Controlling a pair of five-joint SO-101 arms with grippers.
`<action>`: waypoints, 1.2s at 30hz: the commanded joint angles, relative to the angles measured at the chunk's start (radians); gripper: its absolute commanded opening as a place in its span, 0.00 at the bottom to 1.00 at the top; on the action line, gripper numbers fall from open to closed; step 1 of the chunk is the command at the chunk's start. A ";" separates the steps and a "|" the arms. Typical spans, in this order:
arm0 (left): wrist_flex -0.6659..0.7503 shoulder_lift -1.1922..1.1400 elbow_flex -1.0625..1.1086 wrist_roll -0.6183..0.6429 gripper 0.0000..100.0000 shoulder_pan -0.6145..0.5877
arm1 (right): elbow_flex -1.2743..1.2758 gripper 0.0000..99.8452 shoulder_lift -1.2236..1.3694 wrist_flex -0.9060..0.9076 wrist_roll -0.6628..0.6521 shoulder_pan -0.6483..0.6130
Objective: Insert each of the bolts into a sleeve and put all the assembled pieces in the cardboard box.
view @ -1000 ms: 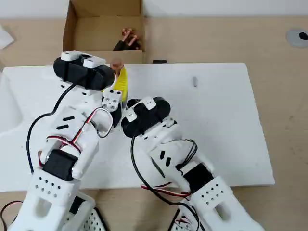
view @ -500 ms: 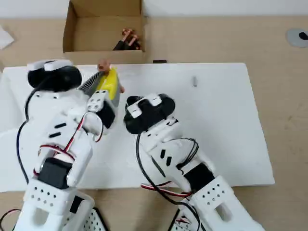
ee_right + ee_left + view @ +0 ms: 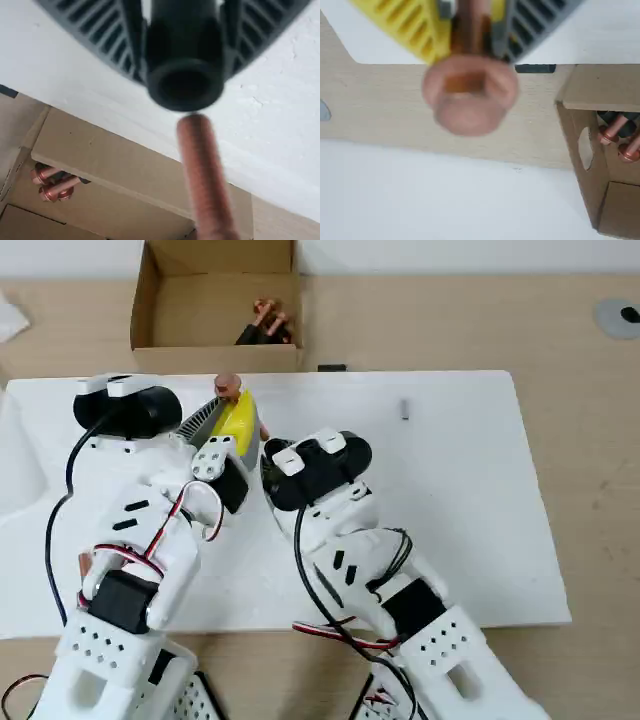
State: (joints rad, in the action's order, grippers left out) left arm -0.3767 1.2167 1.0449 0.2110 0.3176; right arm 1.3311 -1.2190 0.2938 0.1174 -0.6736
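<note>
Bolt (image 3: 228, 386) swung right, assembled pieces (image 3: 268, 322) in box (image 3: 143, 302)

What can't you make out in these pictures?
Whether the copper bolt touches the black plastic sleeve: right wrist view, blurred.
How many assembled pieces lie in the brown cardboard box: high view, overlapping and small.
What the small grey item on the white board is: high view, too small.
</note>
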 commanded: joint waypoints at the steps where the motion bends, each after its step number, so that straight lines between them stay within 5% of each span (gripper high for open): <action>1: 0.031 0.016 -0.015 0.003 0.01 0.011 | -0.027 0.01 -0.027 -0.028 0.012 -0.016; 12: -0.101 0.012 -0.135 0.002 0.01 0.060 | -0.019 0.01 -0.027 -0.023 0.012 -0.016; 27: -0.112 -0.076 -0.262 -0.048 0.01 0.078 | 0.012 0.01 -0.025 -0.028 0.012 -0.016; 36: -0.293 -0.077 -0.311 -0.110 0.01 0.132 | 0.010 0.01 -0.027 -0.028 0.009 -0.015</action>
State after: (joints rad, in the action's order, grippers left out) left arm -0.6529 1.1400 0.8117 0.1082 0.4342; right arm 1.3495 -1.2206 0.2923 0.1220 -0.6751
